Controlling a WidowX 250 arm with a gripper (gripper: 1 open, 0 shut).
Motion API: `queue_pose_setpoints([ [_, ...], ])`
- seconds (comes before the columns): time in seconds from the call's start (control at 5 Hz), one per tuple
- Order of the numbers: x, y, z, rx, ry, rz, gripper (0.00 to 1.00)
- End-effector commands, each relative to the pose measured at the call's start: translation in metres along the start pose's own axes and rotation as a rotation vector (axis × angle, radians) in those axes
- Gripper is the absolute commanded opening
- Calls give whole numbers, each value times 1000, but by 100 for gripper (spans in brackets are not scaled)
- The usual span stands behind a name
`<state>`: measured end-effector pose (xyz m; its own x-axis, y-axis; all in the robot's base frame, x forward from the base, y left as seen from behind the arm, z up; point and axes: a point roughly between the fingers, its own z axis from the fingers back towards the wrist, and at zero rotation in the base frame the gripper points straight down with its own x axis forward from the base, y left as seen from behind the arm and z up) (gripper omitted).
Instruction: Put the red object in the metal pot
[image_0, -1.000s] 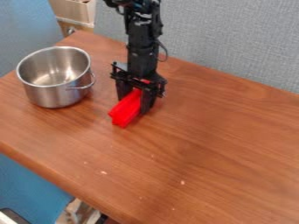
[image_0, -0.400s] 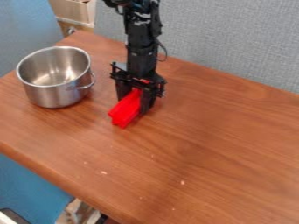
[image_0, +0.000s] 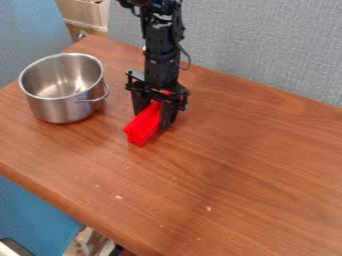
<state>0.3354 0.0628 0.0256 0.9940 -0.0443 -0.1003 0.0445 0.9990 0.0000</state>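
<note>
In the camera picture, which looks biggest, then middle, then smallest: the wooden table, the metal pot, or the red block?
1. wooden table, by far the biggest
2. metal pot
3. red block, smallest; the gripper hides its top end

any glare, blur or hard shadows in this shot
In the camera view, the whole frame is small and a bit soft, so fine detail at the gripper is hard to read. The metal pot shows bright reflections on its rim and inner wall. The wooden table carries a soft sheen, with only faint shadows beside the red block and pot. Lighting looks even.
</note>
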Motion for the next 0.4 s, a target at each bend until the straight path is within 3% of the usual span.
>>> queue_pose_setpoints([
  [0.0, 3, 7, 11, 6, -29, 12, 0],
  [0.2, 2, 8, 17, 2, -35, 16, 0],
])
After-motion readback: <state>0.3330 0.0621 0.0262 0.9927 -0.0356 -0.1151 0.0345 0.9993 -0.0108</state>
